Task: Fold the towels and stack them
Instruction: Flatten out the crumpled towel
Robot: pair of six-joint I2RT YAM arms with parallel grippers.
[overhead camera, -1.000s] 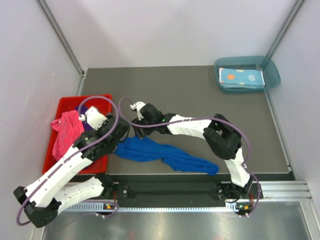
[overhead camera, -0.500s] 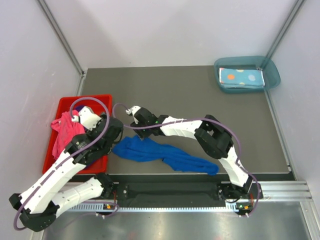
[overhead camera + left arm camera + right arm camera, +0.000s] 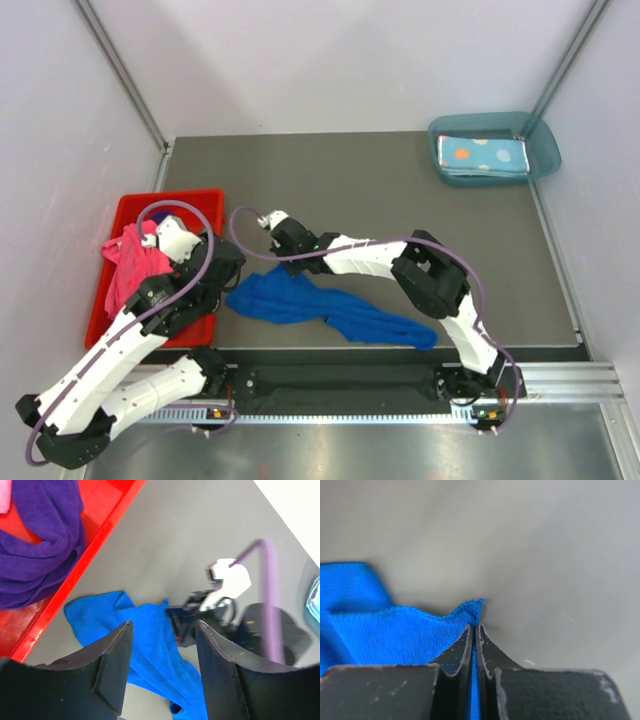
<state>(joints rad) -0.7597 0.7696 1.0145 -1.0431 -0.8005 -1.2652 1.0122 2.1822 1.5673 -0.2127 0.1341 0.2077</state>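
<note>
A crumpled blue towel (image 3: 300, 303) lies across the grey table near its front edge. My right gripper (image 3: 284, 266) reaches down to the towel's far edge. In the right wrist view this gripper (image 3: 474, 626) is shut on a raised corner of the blue towel (image 3: 385, 630), with cloth showing between the pads. My left gripper (image 3: 226, 264) hangs open beside the red bin (image 3: 128, 205), above the towel's left end. Nothing is between the fingers of the left gripper (image 3: 163, 625); the blue towel (image 3: 135, 650) lies below them. A pink towel (image 3: 128, 268) and a purple towel (image 3: 35, 555) lie in the red bin (image 3: 107, 525).
A teal bin (image 3: 538, 140) at the back right corner holds a folded dotted towel (image 3: 482, 154). Pale walls and metal posts enclose the table on three sides. The arms' base rail runs along the near edge.
My right gripper has closed on the blue towel's far corner after shifting slightly left. My left arm has drawn back a little toward the red bin, still open.
</note>
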